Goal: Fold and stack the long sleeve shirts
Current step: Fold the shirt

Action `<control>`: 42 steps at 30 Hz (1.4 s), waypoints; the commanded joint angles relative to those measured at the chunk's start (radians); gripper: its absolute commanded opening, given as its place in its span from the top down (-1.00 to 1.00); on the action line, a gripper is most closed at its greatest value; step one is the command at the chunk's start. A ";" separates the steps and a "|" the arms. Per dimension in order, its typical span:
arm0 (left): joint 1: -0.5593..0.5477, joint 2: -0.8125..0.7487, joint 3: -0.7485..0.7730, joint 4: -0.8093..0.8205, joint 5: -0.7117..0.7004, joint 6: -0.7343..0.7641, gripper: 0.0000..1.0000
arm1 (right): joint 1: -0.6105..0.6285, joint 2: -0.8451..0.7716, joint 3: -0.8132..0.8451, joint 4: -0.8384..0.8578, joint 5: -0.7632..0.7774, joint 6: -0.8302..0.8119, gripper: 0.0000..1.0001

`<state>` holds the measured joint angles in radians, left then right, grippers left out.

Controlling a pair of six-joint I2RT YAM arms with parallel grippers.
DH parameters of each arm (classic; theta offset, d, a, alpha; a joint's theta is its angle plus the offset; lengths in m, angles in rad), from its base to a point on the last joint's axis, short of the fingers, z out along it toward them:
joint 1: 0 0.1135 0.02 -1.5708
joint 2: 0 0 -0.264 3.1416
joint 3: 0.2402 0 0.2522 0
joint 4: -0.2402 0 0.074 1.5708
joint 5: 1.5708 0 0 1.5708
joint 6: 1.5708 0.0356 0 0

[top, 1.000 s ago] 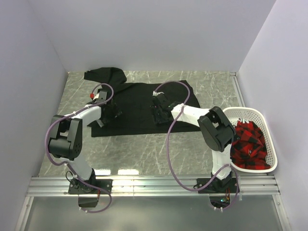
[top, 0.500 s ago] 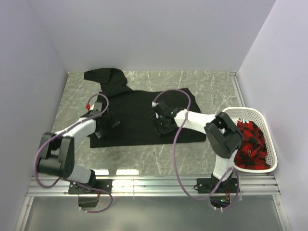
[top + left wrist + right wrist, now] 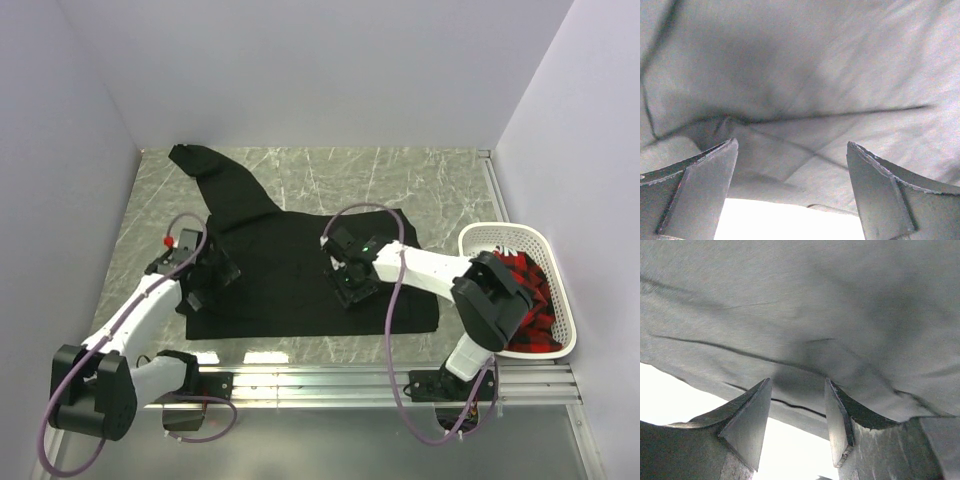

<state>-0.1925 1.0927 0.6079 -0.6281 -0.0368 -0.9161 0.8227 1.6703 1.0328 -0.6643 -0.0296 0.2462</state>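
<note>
Top external; black shirt (image 3: pixel 280 270) hem beside near table (image 3: pixel 420 190) edge; sleeve (image 3: pixel 215 175) far-left

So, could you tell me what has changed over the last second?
Both arms drew back toward their bases, dragging the black shirt toward the near edge; its sleeve stretched out far left. The left fingers rose off the cloth and the right fingers stayed down on it. The basket of red plaid garments did not move.
</note>
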 commanded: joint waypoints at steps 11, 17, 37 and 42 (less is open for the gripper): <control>0.192 0.284 0.378 0.188 -0.069 0.231 -0.92 | -0.329 -0.238 0.088 0.278 0.175 0.066 -0.10; 0.254 0.493 0.485 0.286 -0.060 0.155 -0.87 | -0.457 -0.193 0.095 0.373 0.135 0.175 -0.10; 0.243 0.739 0.670 0.297 0.067 0.071 -0.28 | -0.599 -0.031 0.157 0.431 0.171 0.219 -0.08; 0.235 0.771 0.681 0.297 0.075 0.071 -0.07 | -0.609 -0.024 0.154 0.434 0.172 0.219 -0.07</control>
<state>0.0513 1.8549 1.2499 -0.3576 0.0151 -0.8345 0.2234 1.6375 1.1465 -0.2646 0.1165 0.4549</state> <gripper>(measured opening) 0.559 0.537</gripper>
